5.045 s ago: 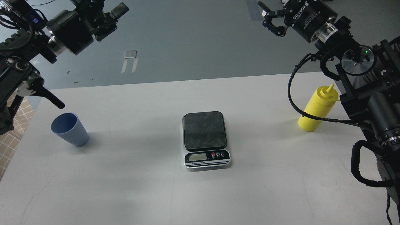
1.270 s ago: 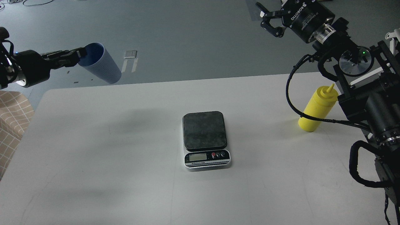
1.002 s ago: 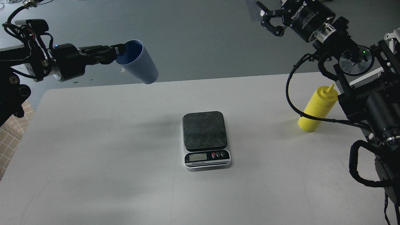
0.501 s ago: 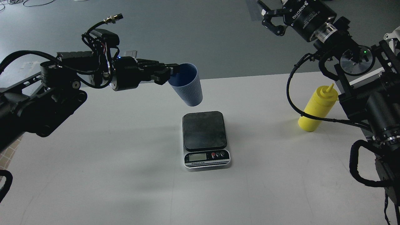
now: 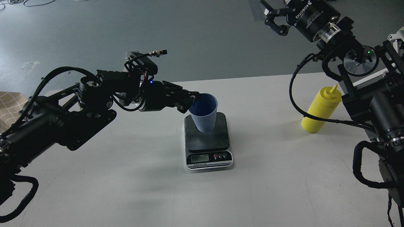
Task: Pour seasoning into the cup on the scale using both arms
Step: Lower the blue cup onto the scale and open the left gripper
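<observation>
The left gripper (image 5: 191, 100) pinched the rim of the small light-blue ribbed plastic cup (image 5: 204, 113), which sat upright over the flat dark-topped kitchen scale (image 5: 207, 142) mid-table. Light and thin-walled, it likely tips easily. The right gripper (image 5: 274, 19) hung spread and empty beyond the far-right corner, above the tall yellow squeeze bottle (image 5: 322, 109) near the right edge.

A lab: bare white table (image 5: 126, 189), grey floor (image 5: 189, 37) with cables.
</observation>
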Robot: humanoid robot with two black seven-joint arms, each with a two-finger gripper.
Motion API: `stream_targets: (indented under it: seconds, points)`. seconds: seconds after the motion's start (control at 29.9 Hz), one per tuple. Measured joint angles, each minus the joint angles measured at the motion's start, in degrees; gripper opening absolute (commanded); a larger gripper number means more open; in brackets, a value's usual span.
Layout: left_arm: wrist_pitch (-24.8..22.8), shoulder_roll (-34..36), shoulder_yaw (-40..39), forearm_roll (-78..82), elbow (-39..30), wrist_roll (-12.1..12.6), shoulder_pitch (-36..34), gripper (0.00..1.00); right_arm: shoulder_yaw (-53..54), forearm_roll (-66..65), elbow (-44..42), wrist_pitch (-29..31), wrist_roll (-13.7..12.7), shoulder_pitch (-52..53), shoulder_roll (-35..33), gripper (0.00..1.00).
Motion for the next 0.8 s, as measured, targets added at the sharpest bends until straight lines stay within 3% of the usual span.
stream_targets:
  seconds: [0.8]
  points:
    - [2.2, -3.7, 0.6, 1.3, 4.1, 0.1, 0.1, 0.0, 0.0, -0.1, -0.2, 0.0, 0.0, 0.0, -0.1, 0.99]
